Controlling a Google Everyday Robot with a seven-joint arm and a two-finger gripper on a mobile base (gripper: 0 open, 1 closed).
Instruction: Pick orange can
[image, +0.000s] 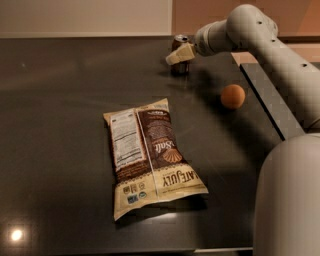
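The can (180, 69) stands upright at the far edge of the desk (60, 100), well apart from the other items. The hand (179, 54) is at the can, level with its upper half, and crosses in front of the body just below the silver rim. Whether the hand is spread or clamped on the can cannot be told from this view. The arm (250, 30) comes in from the right, low and roughly level, which suits a side grasp on an upright cylinder. The fruit (233, 96) lies nearer, to the right of the can. The bag (152, 155) lies flat mid-desk. Neither obstructs the approach.
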